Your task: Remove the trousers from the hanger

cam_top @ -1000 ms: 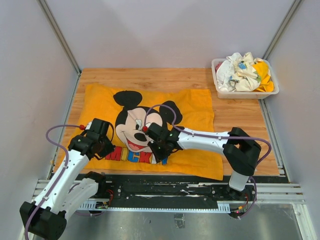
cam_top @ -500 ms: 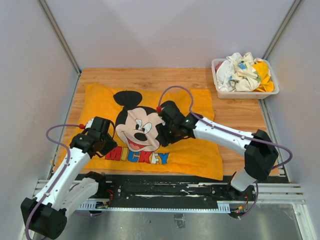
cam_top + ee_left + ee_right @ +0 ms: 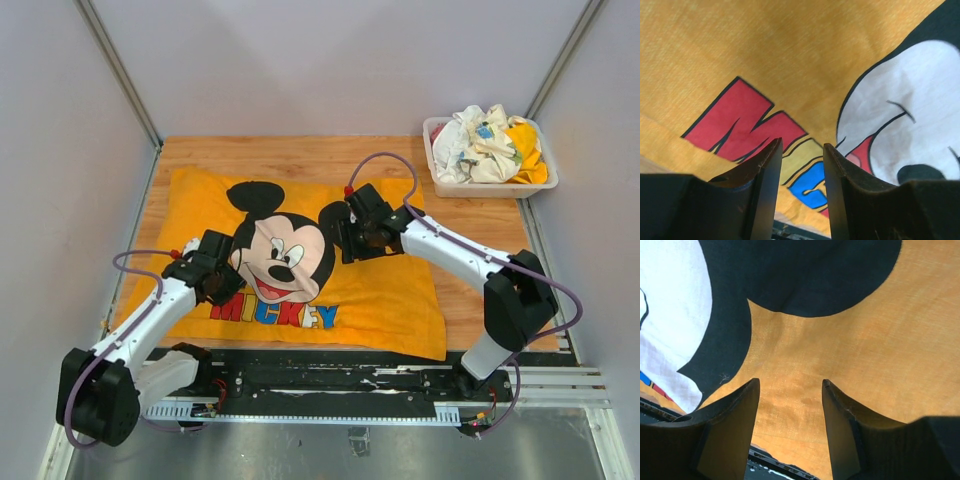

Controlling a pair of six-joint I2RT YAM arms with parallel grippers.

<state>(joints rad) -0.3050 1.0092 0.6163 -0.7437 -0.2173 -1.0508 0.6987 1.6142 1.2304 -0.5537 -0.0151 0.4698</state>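
Note:
No trousers and no hanger show in any view. A flat orange cloth [image 3: 390, 290] printed with a cartoon mouse and coloured letters covers most of the wooden table. My left gripper [image 3: 228, 282] hovers over the cloth's red letters, open, with nothing between its fingers [image 3: 802, 145]. My right gripper [image 3: 343, 238] hangs low over the mouse's black ear. It is also open and empty, with only orange cloth [image 3: 865, 330] showing between its fingers [image 3: 790, 382].
A white basket [image 3: 437, 182] at the back right corner holds a heap of crumpled white and yellow clothes [image 3: 490, 140]. Bare wood [image 3: 480, 230] lies between the cloth and the basket. Grey walls close in on the left, back and right.
Both grippers have opened. The right arm swung from the cloth's lettering back and to the right, to the mouse's ear. The left gripper shifted a little right and away.

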